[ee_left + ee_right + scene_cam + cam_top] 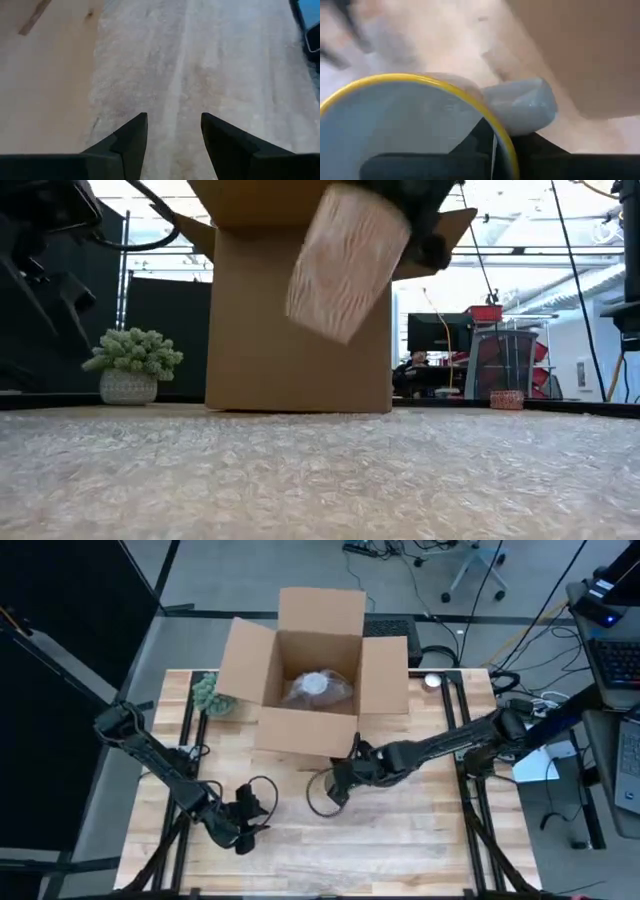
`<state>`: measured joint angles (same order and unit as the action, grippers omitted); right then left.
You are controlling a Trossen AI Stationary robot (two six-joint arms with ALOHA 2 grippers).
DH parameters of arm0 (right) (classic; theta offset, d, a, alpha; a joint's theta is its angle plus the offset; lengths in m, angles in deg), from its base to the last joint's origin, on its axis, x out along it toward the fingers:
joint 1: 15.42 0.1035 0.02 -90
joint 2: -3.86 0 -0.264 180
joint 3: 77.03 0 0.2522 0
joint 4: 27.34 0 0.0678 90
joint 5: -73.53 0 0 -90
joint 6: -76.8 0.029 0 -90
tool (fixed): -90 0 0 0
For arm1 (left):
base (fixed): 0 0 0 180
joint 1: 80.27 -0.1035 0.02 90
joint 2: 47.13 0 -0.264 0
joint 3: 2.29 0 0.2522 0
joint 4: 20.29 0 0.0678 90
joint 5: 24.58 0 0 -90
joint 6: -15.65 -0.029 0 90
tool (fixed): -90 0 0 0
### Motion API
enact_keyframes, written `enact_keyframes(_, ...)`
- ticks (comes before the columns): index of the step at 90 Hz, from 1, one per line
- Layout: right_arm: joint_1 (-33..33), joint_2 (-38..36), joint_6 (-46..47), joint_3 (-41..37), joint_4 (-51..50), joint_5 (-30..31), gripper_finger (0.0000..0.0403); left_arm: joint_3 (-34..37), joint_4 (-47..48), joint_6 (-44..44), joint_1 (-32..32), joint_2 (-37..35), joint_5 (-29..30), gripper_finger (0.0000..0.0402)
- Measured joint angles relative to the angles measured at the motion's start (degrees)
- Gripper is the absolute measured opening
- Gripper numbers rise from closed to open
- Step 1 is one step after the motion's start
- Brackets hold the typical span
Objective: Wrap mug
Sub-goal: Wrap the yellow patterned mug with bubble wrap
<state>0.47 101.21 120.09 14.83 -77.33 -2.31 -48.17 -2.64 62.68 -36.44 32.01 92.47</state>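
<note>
Wooden plank worktop point(420, 830), pale boards, dark frame rails along both sides. Open cardboard box point(305, 730) stands at far middle, flaps spread. Small potted plant point(208, 693) just beside box, on left arm's side. Small round white thing point(432, 681) near box on right arm's side. Bubble wrap sheet point(320, 475) spread over worktop in front of box.

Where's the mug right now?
The mug hangs tilted in the right gripper, just in front of the cardboard box, above the bubble wrap.
</note>
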Motion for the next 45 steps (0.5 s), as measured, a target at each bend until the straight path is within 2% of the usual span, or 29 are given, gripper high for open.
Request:
enact_keyframes(11, 4.1, 1.1, 1.2, 0.0, 1.6, -4.2, 0.0007, 0.0, -0.2, -1.1, 0.0, 0.7, -0.5, 0.0173)
enact_keyframes(22, 7.0, 3.5, 2.3, 0.0, 3.5, -3.9, 0.0007, 0.0, -0.1, -1.0, 0.0, 3.3, -1.5, 0.0173)
enact_keyframes(37, 8.9, 4.8, 2.5, 0.0, 4.4, -3.8, 0.0007, 0.0, 0.1, -0.6, -0.5, 8.0, -7.2, 0.0173)
enact_keyframes(45, 9.2, 4.8, 2.5, 0.0, 4.9, -3.7, 0.0007, -0.2, 1.4, 0.5, -2.0, 8.4, -7.7, 0.0173)
